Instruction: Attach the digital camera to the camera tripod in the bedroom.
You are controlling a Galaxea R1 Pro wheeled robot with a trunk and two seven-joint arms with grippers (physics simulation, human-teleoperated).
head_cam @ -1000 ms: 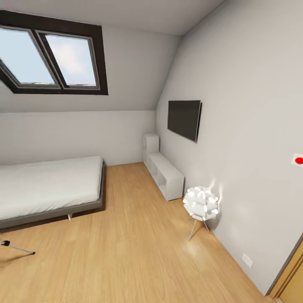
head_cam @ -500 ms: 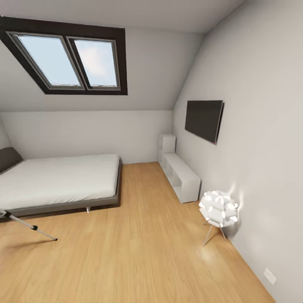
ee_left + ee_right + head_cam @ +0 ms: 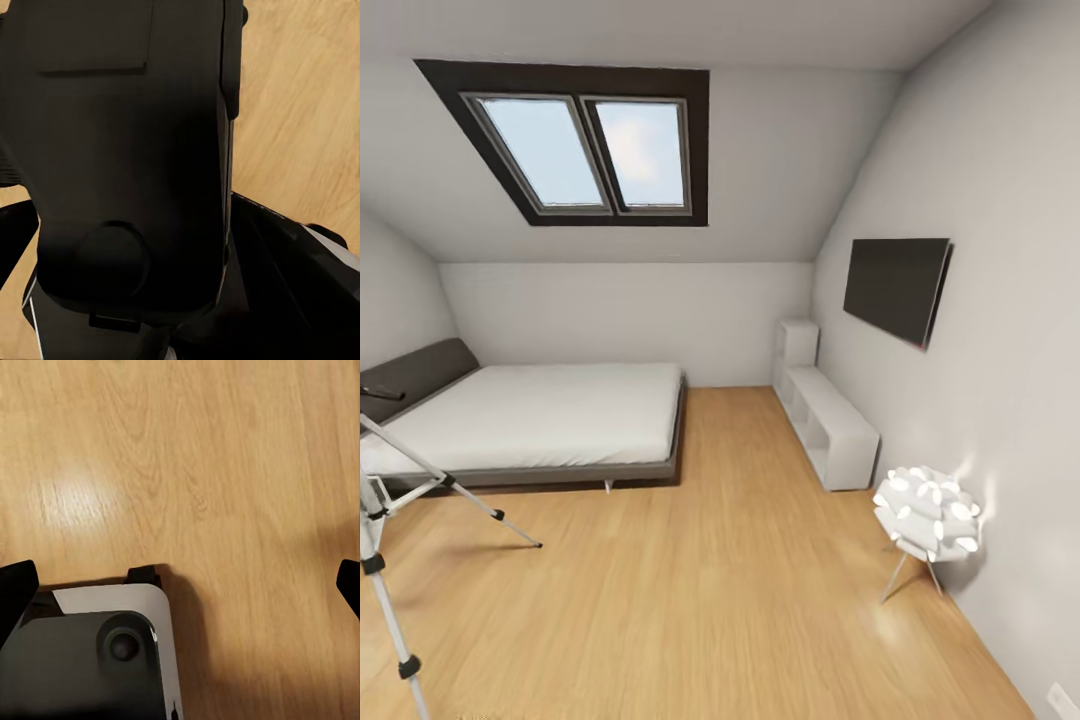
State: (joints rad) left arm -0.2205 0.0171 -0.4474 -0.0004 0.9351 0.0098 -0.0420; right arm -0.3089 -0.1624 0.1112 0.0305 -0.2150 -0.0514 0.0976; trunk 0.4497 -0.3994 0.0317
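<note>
In the head view the camera tripod [image 3: 450, 483] stands at the left edge on the light wood floor of the bedroom. Its silver legs have black joints, and a black handle [image 3: 380, 392] sticks out above them. The left wrist view looks straight onto the digital camera [image 3: 127, 135], a boxy black body held close in front of the lens. My left gripper [image 3: 150, 255] is shut on it, with dark fingers [image 3: 292, 270] at its sides. In the right wrist view my right gripper [image 3: 184, 585] is open over bare floor, its fingertips [image 3: 16, 589] far apart.
A grey low bed [image 3: 540, 420] stands behind the tripod under the dark-framed skylight [image 3: 590, 150]. Along the right wall are a black TV [image 3: 895, 288], a white low shelf [image 3: 830, 425] and a white ball-cluster lamp [image 3: 927, 515]. My own base [image 3: 97, 660] lies below the right gripper.
The whole head view has shifted right, so the camera has turned left. More of the tripod and the bed's headboard has come into view at the left.
</note>
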